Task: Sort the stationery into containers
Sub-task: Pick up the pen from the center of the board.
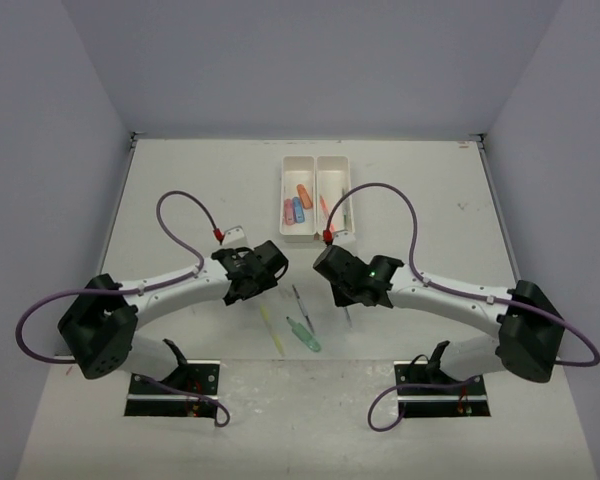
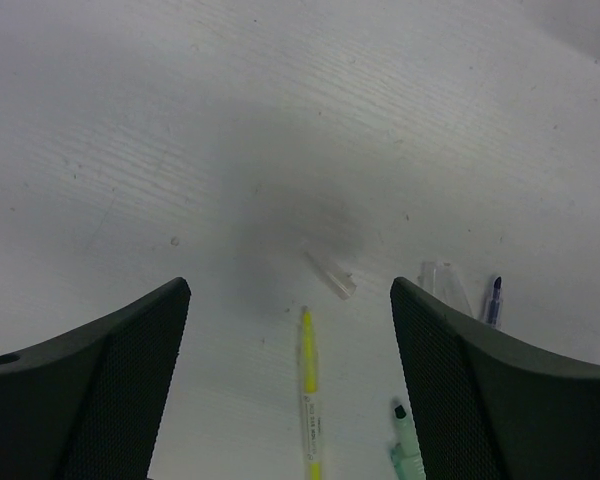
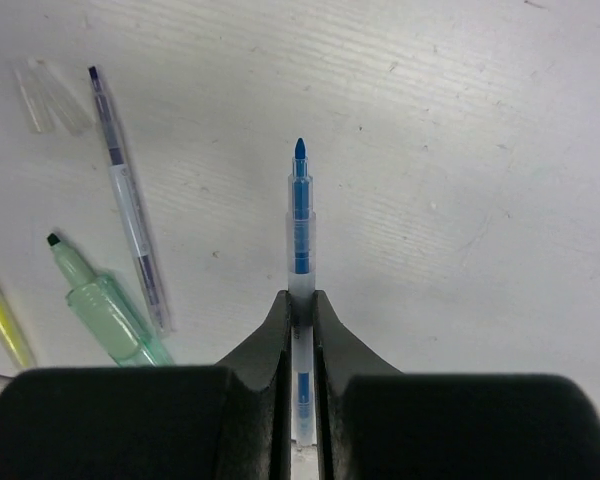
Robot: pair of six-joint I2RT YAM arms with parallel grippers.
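Yellow sits nearest on the white table [image 1: 180, 200]: a thin yellow pen [image 1: 271, 328] lies between the two arms, with an uncapped mint-green highlighter [image 1: 303, 335] just to its right. A little farther back, a slim purple pen [image 1: 298, 297] lies near them, and the wrist cameras show clear caps [image 2: 330, 272] loose on the table close by. Just left of this cluster the left gripper [image 2: 290, 290] hangs over the table with its jaws spread wide and nothing between them. To the right, the right gripper [image 3: 300, 300] has its jaws pinched tight on a blue pen [image 3: 300, 210], clamping the clear barrel so the blue tip sticks out past the fingertips. At the far middle of the table stands the white tray [image 1: 283, 190], with two long compartments side by side. The left one holds a pink piece [image 1: 288, 210], a blue piece [image 1: 298, 210] and an orange piece [image 1: 304, 195] close together. The right one holds a thin red pen [image 1: 325, 205] and a pale pen [image 1: 345, 210] lying lengthwise.
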